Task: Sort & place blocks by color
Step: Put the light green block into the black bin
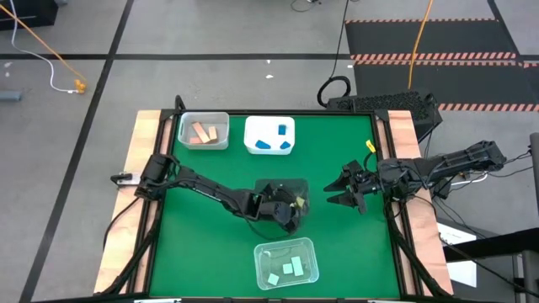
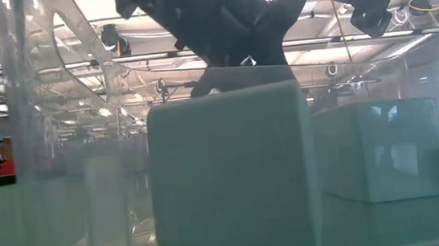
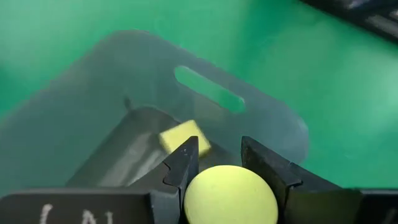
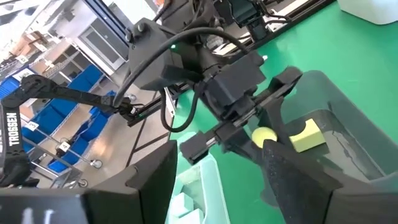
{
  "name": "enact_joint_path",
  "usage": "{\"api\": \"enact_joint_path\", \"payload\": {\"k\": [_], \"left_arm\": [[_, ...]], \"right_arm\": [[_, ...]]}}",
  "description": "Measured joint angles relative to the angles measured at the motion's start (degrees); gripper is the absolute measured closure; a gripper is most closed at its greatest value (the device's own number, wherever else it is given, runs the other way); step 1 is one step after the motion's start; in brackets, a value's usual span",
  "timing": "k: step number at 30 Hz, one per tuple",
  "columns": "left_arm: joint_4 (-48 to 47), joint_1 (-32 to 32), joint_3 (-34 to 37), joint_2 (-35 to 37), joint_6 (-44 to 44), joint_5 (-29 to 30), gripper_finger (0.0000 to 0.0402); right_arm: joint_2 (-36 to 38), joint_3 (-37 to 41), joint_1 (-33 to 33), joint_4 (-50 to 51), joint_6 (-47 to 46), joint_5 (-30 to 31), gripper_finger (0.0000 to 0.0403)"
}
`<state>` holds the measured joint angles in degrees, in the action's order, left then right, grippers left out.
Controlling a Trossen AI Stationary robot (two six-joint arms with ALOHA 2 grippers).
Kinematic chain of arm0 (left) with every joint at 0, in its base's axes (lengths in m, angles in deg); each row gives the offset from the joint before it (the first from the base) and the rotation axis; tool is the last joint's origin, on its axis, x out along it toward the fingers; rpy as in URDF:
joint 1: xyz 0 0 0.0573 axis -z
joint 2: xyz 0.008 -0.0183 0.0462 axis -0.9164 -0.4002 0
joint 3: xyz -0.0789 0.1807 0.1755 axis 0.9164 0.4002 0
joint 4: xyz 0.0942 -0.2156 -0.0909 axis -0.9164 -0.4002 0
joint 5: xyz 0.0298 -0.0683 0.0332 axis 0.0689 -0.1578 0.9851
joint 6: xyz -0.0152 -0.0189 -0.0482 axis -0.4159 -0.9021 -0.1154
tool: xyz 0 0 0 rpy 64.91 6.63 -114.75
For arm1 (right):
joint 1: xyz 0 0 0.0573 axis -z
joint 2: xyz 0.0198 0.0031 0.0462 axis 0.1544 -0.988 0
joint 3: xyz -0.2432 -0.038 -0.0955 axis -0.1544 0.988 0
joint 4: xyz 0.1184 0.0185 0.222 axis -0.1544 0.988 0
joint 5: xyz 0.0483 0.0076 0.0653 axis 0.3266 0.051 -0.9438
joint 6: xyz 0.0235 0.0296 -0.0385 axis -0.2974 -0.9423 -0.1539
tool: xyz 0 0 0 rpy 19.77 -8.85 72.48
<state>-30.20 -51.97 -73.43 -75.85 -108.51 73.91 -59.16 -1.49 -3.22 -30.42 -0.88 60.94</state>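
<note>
At the far left of the green table [image 1: 210, 252], a clear plastic tray [image 1: 204, 132] holds three salmon blocks [image 1: 202, 133], one lying aslant. Just beside it to the right, a white tray [image 1: 269, 135] holds blue blocks [image 1: 274, 141]. Nearer the middle, the left tool [image 3: 217, 163] hangs over a third clear tray [image 3: 155, 93], its fingers clamped on a pale yellow cylinder block [image 3: 230, 194]. Inside that tray, under the tool, lies a yellow block with flat faces [image 3: 184, 137]; the right wrist view shows a curved notch in one of its sides. Below, near the table's front edge, a fourth clear tray [image 1: 286, 262] holds three mint green blocks [image 1: 289, 270]; the low view looks through this tray at a large mint cube [image 2: 232, 174] close to the lens. To the right, the right tool [image 1: 345, 190] waits above the bare green table with its fingers apart and nothing between them, well apart from the yellow tray.
</note>
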Motion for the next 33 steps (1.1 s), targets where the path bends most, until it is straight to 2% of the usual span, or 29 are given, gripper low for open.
{"api": "enact_joint_path", "payload": {"k": [3,9,28,30,33], "left_arm": [[4.1,0.34,2.31,0.02,-2.56,0.82,0.0286],[8.72,-0.34,4.41,0.51,-0.21,1.51,0.0285],[6.75,-3.24,4.58,0.57,-0.96,1.54,0.0284],[6.69,-3.63,4.58,0.57,-1.18,0.17,0.0284],[6.7,-4.55,4.58,0.57,-2.58,-4.88,0.0284]], "right_arm": [[0.02,0.0,0.0,0.0,0.19,0.15,0.0176],[0.0,0.0,0.03,-0.01,-0.09,4.83,0.0176],[0.0,0.0,0.02,-0.02,-0.44,5.99,0.0176],[0.0,0.0,0.02,-0.04,-0.45,5.97,0.0176],[0.0,0.0,0.02,-0.04,-0.45,5.92,0.0176]]}}
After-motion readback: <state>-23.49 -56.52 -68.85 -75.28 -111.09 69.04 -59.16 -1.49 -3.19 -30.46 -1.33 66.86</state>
